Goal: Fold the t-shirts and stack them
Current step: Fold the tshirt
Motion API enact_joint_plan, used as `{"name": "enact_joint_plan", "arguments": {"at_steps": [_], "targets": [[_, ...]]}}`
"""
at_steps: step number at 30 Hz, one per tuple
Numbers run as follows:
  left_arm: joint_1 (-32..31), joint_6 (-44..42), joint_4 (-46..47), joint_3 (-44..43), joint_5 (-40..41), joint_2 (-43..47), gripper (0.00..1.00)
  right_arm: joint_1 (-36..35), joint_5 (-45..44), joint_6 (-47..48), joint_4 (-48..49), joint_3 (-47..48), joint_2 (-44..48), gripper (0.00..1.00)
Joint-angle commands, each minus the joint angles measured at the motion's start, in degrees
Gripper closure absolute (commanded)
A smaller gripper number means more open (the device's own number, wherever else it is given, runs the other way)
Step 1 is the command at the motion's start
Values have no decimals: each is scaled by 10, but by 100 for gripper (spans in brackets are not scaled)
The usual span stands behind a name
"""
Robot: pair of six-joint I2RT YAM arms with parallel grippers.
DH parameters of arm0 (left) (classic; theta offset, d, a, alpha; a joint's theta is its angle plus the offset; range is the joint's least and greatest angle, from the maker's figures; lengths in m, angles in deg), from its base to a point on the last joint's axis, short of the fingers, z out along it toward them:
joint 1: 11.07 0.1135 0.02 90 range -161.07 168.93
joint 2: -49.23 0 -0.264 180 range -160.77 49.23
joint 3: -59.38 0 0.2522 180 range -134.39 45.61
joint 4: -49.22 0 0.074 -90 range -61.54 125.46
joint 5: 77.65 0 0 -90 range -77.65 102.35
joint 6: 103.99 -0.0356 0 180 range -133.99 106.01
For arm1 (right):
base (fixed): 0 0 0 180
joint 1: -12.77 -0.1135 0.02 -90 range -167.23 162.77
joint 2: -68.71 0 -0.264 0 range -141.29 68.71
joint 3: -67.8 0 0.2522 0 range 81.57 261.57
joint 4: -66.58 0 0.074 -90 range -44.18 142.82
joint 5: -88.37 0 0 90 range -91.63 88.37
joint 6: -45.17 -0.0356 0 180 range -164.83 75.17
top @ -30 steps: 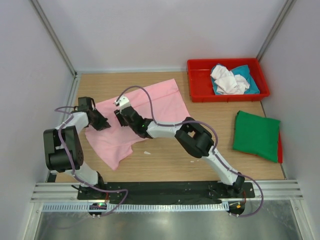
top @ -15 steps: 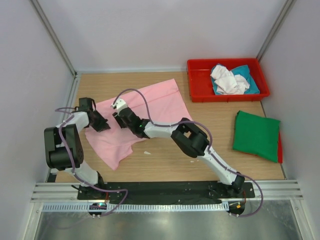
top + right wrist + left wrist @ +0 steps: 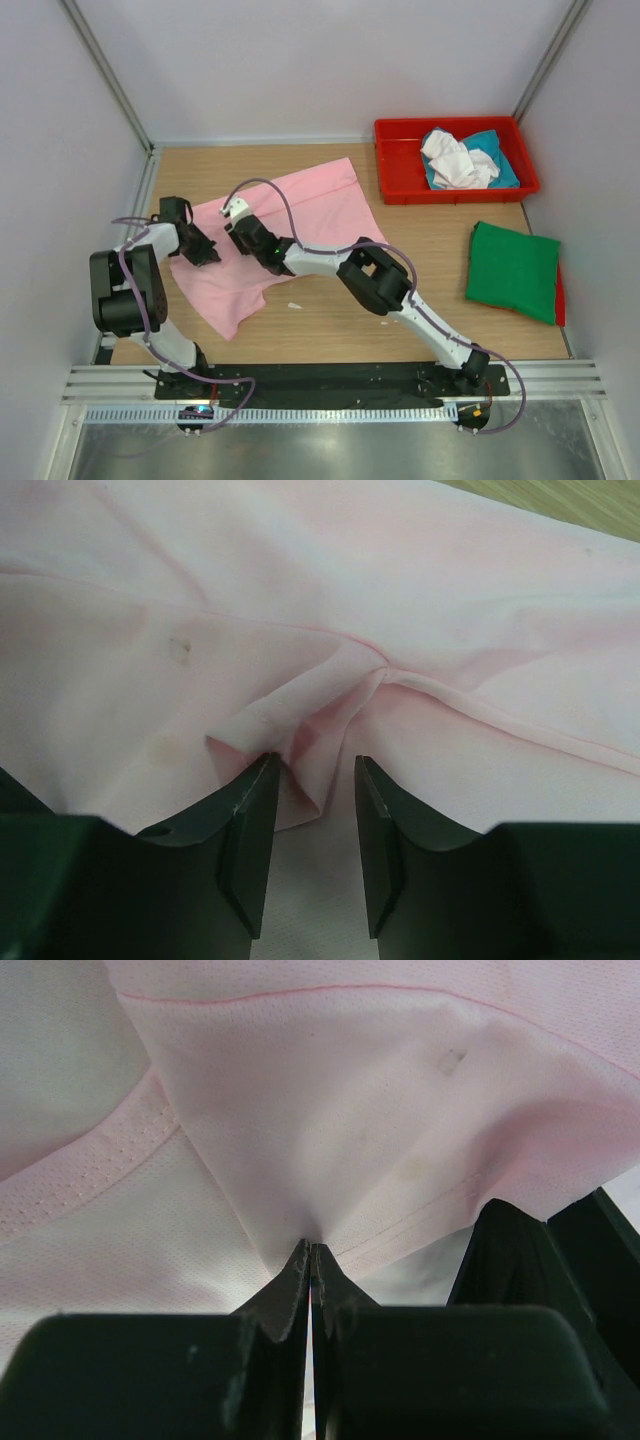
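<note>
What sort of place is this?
Probably a lab test cell: plain white panels wall in a wooden table, with the left arm and right arm mounted on a metal rail.

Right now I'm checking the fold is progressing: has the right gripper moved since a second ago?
Yes, slightly: the right gripper has lowered toward the pink shirt.

Four soft cloth shirts: one light pink t-shirt (image 3: 300, 215), one dark green t-shirt (image 3: 512, 270), one white t-shirt (image 3: 455, 160), one teal t-shirt (image 3: 503, 172). One red rectangular plastic tray (image 3: 400, 165). One wooden desk (image 3: 340, 320). Two black two-fingered robot hands: the left hand (image 3: 310, 1250) and the right hand (image 3: 315, 770).
</note>
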Motion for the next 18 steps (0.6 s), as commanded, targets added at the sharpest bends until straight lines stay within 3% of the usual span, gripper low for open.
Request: {"name": "enact_joint_plan", "arguments": {"at_steps": [1,7,18], "targets": [[2,-2,-16,-8,15,-6,100,-5,-31,-14,1,36,-5,58],[2,-2,-22,-9,20,-10,100,-5,-72,-24,-1,25,9,75],[2,-1,-29,-11,24,-11,100,-4,-99,-44,20,-13,39,84]]}}
